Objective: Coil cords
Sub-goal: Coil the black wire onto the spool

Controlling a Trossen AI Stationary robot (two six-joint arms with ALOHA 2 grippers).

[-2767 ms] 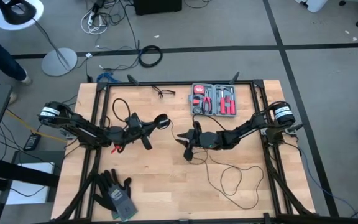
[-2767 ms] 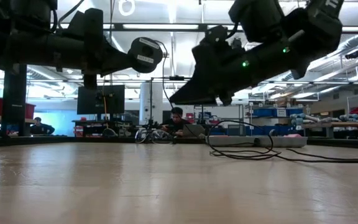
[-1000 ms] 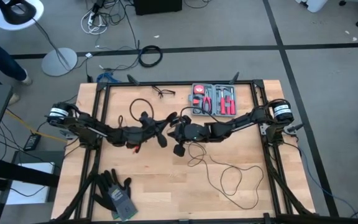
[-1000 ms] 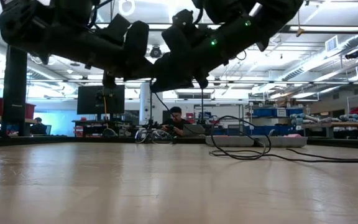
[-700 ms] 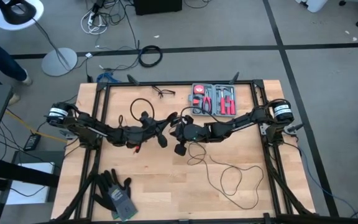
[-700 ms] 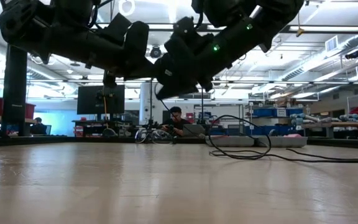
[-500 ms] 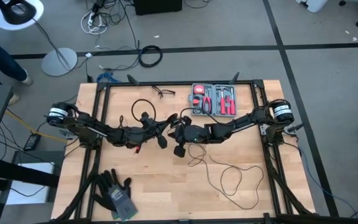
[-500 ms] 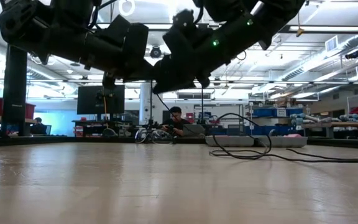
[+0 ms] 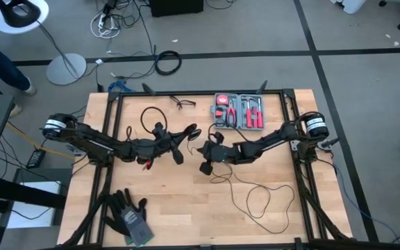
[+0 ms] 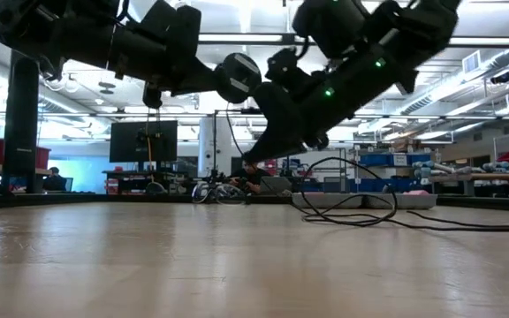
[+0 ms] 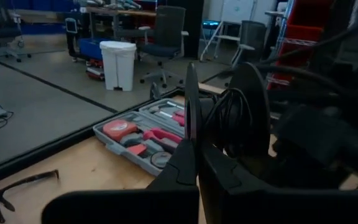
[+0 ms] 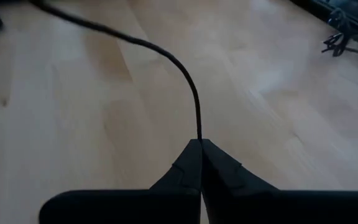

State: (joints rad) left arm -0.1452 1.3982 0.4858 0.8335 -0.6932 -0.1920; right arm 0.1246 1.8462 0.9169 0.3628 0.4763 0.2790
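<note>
**The arms hold the spool and the cord above mid-surface, coil partly gathered**

The left gripper hangs over the middle of the wooden surface, its jaws clenched on the rim of the round spool, with a few gathered loops of the cord beside its jaws in the left wrist view. The right gripper is just beside it, jaws pinched on the same thin cord. The rest lies slack in loose curves on the surface toward the right arm's side.

This looks like mid-winding. The next move likely calls for the right arm to feed more slack to the left without tangling.

An open tool case at the far edge holds red-handled tools.
</note>
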